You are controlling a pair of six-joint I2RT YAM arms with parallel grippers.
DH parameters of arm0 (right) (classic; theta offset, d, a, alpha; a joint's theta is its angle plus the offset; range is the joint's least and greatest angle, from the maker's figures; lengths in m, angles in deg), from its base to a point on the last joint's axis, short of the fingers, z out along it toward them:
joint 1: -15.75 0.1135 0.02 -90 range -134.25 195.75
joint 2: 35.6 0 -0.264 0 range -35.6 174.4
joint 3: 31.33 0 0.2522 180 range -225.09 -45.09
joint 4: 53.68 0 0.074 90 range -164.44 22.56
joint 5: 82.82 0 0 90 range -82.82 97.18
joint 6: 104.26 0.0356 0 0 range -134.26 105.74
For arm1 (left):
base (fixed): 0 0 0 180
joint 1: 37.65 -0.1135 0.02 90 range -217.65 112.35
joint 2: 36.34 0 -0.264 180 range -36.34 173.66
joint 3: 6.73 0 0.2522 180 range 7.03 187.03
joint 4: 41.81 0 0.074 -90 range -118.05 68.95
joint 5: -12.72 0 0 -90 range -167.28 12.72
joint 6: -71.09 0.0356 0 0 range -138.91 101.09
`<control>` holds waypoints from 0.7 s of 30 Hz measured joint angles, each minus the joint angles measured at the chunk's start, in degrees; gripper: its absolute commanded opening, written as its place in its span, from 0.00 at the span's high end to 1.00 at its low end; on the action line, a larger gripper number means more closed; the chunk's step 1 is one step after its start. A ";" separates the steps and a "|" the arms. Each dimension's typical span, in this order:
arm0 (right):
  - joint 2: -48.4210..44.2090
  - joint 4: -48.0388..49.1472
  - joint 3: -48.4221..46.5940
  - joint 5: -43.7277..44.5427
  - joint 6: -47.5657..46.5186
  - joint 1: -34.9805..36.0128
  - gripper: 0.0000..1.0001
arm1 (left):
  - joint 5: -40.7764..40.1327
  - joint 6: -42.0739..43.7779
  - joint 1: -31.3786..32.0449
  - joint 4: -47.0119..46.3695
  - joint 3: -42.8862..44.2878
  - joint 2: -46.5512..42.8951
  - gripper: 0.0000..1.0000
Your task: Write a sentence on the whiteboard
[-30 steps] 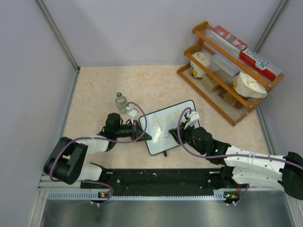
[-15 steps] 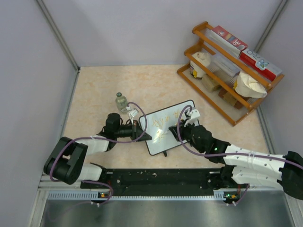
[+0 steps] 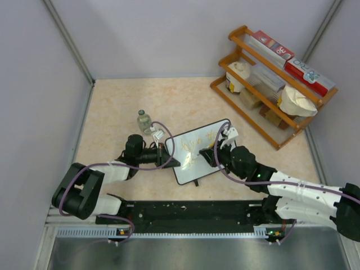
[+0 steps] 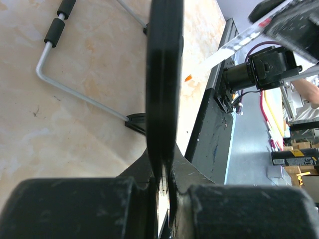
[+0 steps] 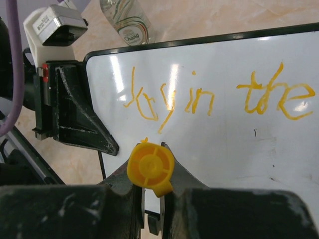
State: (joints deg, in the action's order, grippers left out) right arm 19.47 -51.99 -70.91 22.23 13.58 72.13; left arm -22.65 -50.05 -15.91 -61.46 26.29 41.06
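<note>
Showing "in the", whiteboard [image 5: 224, 149] sits clamped in left jaws; right jaws pinch marker [image 5: 150, 168].

**Whiteboard** [image 5: 239, 149]: it carries one line of orange-yellow handwriting and the start of a second, the sentence [image 5: 219, 97].
- The last two words read "in the".
- The first word is unclear. It ends in "y" and may be "Joy" or "day".
- A short orange stroke sits below that first word and is not legible as a letter.

**Bottle** [image 5: 124, 20], just beyond the board's top edge: its label [image 5: 132, 36] reads "Chang" in dark print.

**Red boxes** [image 3: 273, 46] on the wooden rack [image 3: 245, 116]: they have white labels with printing that is too small to read.

**Left wrist view:** no legible text.
</note>
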 measured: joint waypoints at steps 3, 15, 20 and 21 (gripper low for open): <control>-2.34 -0.04 0.00 -2.82 0.39 -2.36 1.00 | 0.00 0.00 0.00 0.00 0.00 0.00 1.00; -9.16 -3.56 -0.13 -5.09 -1.46 -5.57 1.00 | 0.00 0.00 0.00 0.00 0.00 0.00 1.00; -9.25 -4.81 -0.13 -5.09 -2.08 -5.64 1.00 | 0.02 0.00 0.00 0.00 0.00 0.00 1.00; -9.25 -4.83 -0.13 -5.09 -2.19 -5.66 1.00 | 0.02 -0.02 0.00 0.00 0.00 0.00 1.00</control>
State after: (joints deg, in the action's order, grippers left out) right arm 10.22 -56.82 -71.05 17.13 11.39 66.47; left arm -22.63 -50.07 -15.91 -61.46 26.29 41.06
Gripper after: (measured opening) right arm 0.081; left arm 0.077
